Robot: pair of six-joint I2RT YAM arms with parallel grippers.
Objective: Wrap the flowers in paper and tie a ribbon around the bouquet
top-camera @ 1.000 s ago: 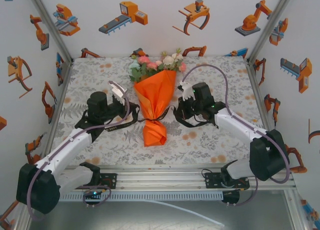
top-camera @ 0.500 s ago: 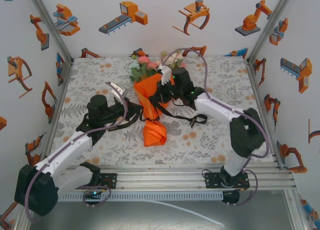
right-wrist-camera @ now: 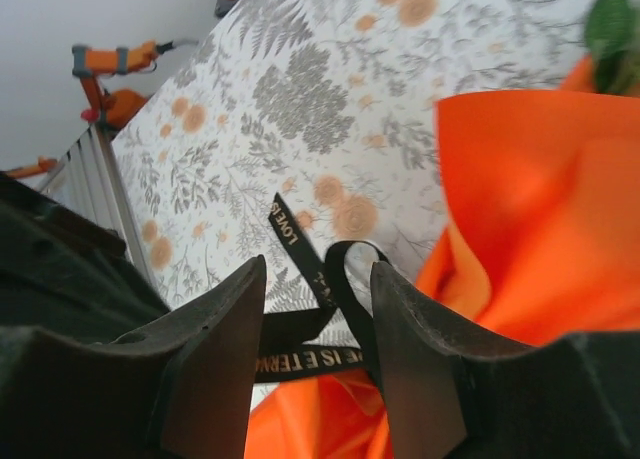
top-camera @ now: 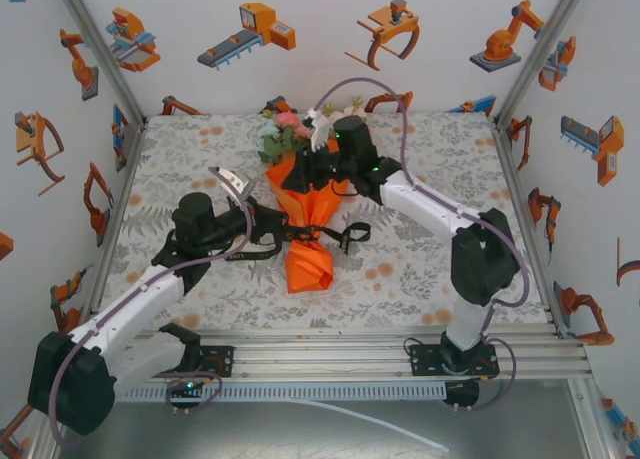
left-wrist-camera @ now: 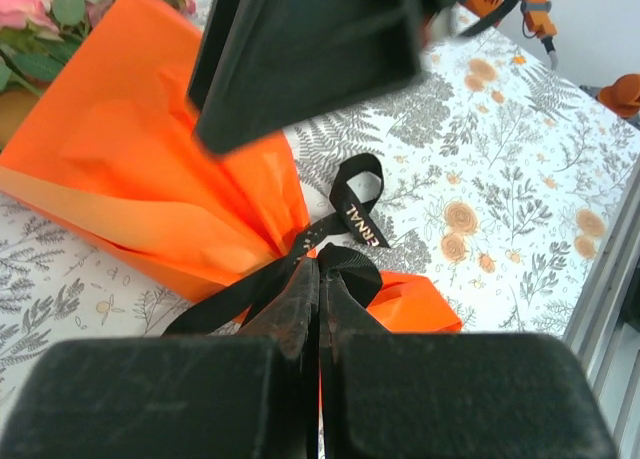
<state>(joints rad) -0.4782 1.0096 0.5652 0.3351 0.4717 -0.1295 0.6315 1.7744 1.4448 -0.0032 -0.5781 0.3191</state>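
The bouquet lies in the middle of the table, its orange paper (top-camera: 308,264) (left-wrist-camera: 130,169) (right-wrist-camera: 540,199) gathered into a cone. The flowers (top-camera: 285,129) (left-wrist-camera: 30,4) top it at the far end. A black ribbon (top-camera: 345,236) (left-wrist-camera: 355,194) (right-wrist-camera: 300,229) crosses the cone's waist, and its lettered right end lies loose in a loop on the cloth. My left gripper (top-camera: 272,229) (left-wrist-camera: 320,269) is shut on the ribbon just left of the waist. My right gripper (top-camera: 305,174) (right-wrist-camera: 318,269) hovers open over the wide part of the cone, with nothing between its fingers.
The floral tablecloth (top-camera: 420,259) covers the table. White walls with orange robot stickers (top-camera: 255,29) close in the left, back and right sides. A metal rail (top-camera: 350,359) runs along the near edge. The right arm (left-wrist-camera: 300,49) reaches across above the bouquet.
My right gripper swung from the bouquet's right side to above its wide upper part and opened, letting go of the ribbon end, which now lies on the cloth. My left gripper stays shut.
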